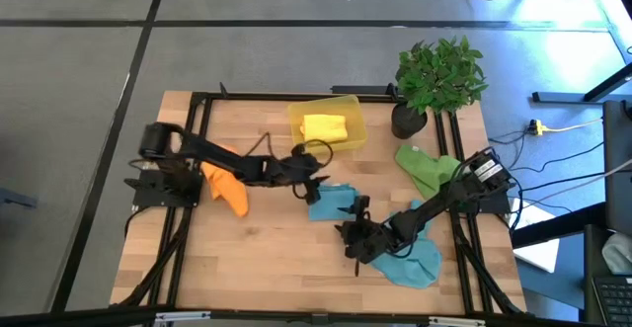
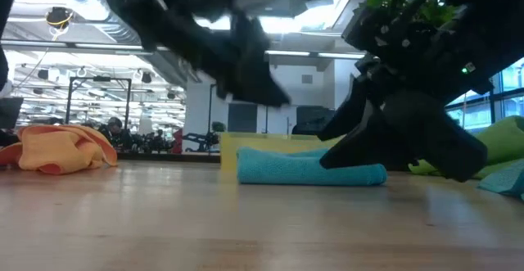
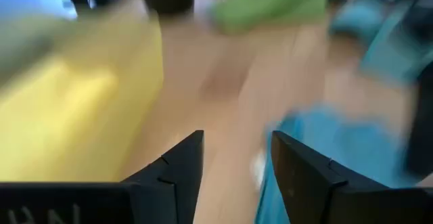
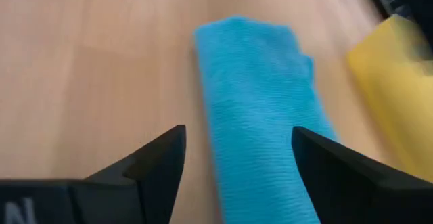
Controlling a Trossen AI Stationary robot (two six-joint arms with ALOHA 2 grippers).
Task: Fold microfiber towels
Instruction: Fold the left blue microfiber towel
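Farthest left on the table, the orange towel lies crumpled and unfolded beneath the left arm. The left gripper hangs between the yellow bin and the folded teal towel. Its fingers stand apart with nothing between them. In the bin sits 1 folded yellow towel, so that piece looks finished.

The folded teal towel rests flat near the table's middle, a narrow roll-like strip in the low view, just in front of the bin. The right gripper sits just beside it on the near side, jaws spread wide and empty, with the strip running out ahead of its fingers.

To finish this step well, I would judge that the folded strip should go into the bin with the yellow one. Either gripper should close across the strip's middle, pinching all layers at once so the fold does not spring open, then lift it level. The 2 arms are close together here, so only 1 should move in.

Further right, the second teal towel lies loose under the right arm. The green towel is bunched near the potted plant. Both remain to be folded.
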